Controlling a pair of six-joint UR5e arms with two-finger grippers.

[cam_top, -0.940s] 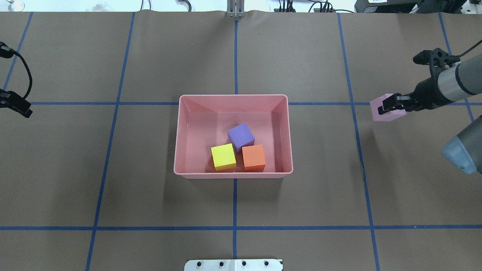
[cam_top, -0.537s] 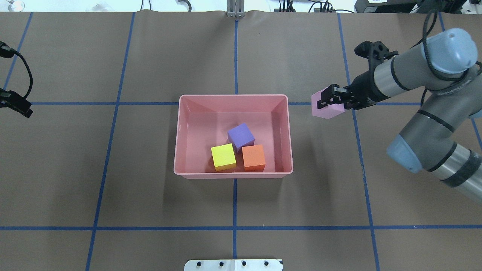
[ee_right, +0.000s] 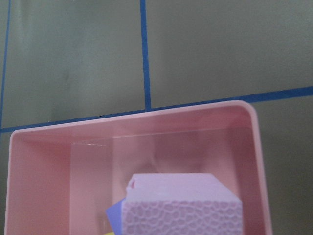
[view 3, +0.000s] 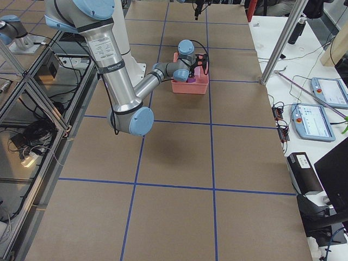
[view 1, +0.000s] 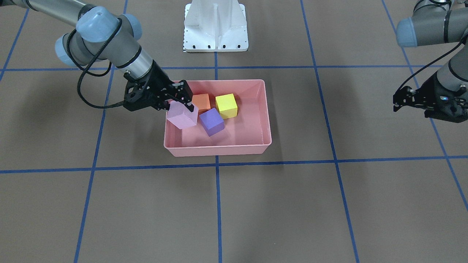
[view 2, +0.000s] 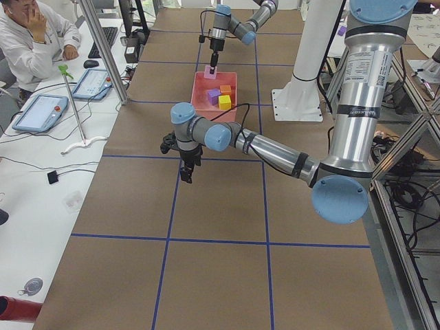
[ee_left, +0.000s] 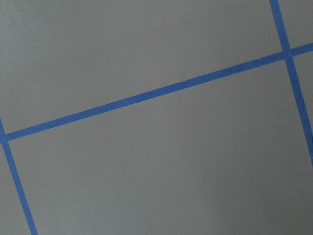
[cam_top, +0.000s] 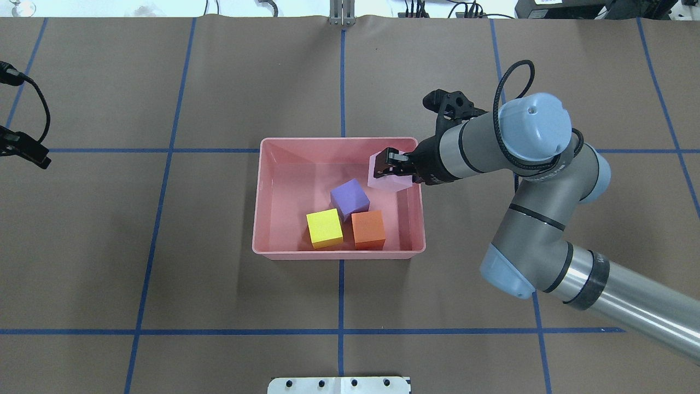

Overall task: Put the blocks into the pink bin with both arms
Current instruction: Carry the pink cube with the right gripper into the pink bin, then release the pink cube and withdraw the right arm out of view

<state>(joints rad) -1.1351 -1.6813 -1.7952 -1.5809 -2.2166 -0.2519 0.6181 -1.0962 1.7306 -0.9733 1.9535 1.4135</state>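
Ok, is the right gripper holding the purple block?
No, the right gripper is shut on the light pink block, while the purple block lies on the floor of the pink bin.

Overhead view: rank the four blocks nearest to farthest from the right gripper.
1. light pink block, held by right gripper, over pink bin's right side
2. purple block, bin middle
3. orange block, lower right
4. yellow block, lower left

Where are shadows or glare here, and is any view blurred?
Overhead exterior: a soft shadow lies on the table beside the pink bin's near wall; faint glare streaks its far inner wall. Right wrist-mounted: the light pink block is cropped at the bottom, texture sharp. Left wrist-mounted: blue tape, evenly lit, slightly soft.
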